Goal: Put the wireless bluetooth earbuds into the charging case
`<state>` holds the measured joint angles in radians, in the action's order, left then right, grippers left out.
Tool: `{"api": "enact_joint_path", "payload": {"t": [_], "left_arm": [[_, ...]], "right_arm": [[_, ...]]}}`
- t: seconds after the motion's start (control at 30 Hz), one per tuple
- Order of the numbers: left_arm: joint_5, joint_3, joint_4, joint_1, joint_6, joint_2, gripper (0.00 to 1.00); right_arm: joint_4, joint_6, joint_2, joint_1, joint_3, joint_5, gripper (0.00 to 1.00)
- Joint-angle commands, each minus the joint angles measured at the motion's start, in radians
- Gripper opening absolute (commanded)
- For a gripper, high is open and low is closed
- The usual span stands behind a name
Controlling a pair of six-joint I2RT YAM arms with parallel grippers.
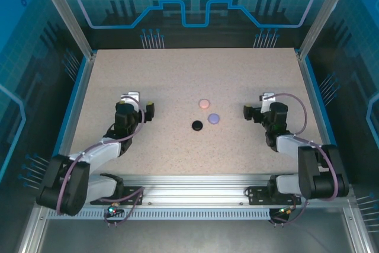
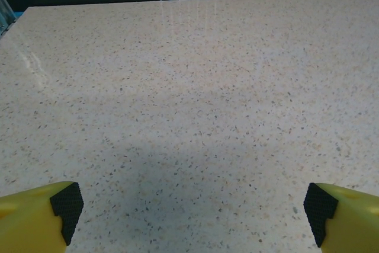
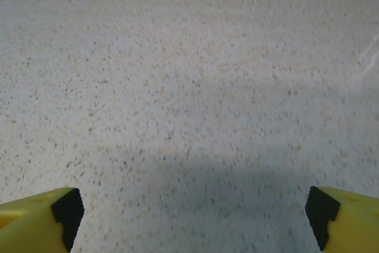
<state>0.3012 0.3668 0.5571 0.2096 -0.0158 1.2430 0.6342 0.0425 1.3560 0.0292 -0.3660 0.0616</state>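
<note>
Three small round charging cases lie near the table's middle in the top view: a pale pink case (image 1: 205,103), a lilac case (image 1: 214,118) and a black case (image 1: 197,125). The wireless bluetooth earbuds are out of view. My left gripper (image 1: 135,106) sits left of the cases, open, well apart from them. My right gripper (image 1: 263,108) sits to their right, also open. In the left wrist view the left gripper (image 2: 192,217) holds nothing between its black pads (image 2: 66,205). The right gripper (image 3: 192,217) likewise has only bare table between its pads (image 3: 66,208).
The speckled beige table (image 1: 177,75) is bounded by dark blue-patterned walls and metal posts (image 1: 83,39) at the back corners. A metal rail (image 1: 195,191) runs along the near edge where both arms are bolted.
</note>
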Motion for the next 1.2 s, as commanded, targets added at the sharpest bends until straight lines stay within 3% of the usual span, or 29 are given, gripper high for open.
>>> {"api": "enact_joint_path", "payload": {"t": [0.0, 0.03, 0.1, 0.23, 0.37, 0.47, 0.73, 1.17], "left_arm": [[-0.061, -0.053, 0.248, -0.012, -0.084, 0.084, 0.99], [-0.056, -0.055, 0.279, -0.010, -0.105, 0.098, 0.99], [-0.072, -0.071, 0.332, -0.013, -0.134, 0.113, 0.99], [-0.086, -0.122, 0.572, -0.027, -0.170, 0.230, 0.99], [-0.145, -0.145, 0.606, -0.082, -0.106, 0.241, 0.99], [-0.186, -0.125, 0.670, -0.123, -0.081, 0.337, 0.99], [-0.199, 0.017, 0.351, -0.203, 0.027, 0.304, 0.99], [-0.200, 0.015, 0.363, -0.205, 0.025, 0.308, 0.99]], "right_arm": [[0.229, -0.044, 0.102, 0.015, 0.020, -0.033, 1.00], [0.276, -0.046, 0.138, 0.016, 0.020, -0.029, 1.00], [0.147, -0.042, 0.137, 0.013, -0.037, -0.026, 1.00], [0.122, -0.042, 0.146, 0.020, -0.064, -0.008, 1.00], [0.125, -0.043, 0.147, 0.022, -0.062, -0.006, 1.00], [0.124, -0.044, 0.147, 0.022, -0.062, -0.003, 1.00], [0.123, -0.052, 0.148, 0.033, -0.064, 0.010, 1.00], [0.121, -0.049, 0.149, 0.033, -0.065, 0.009, 1.00]]}}
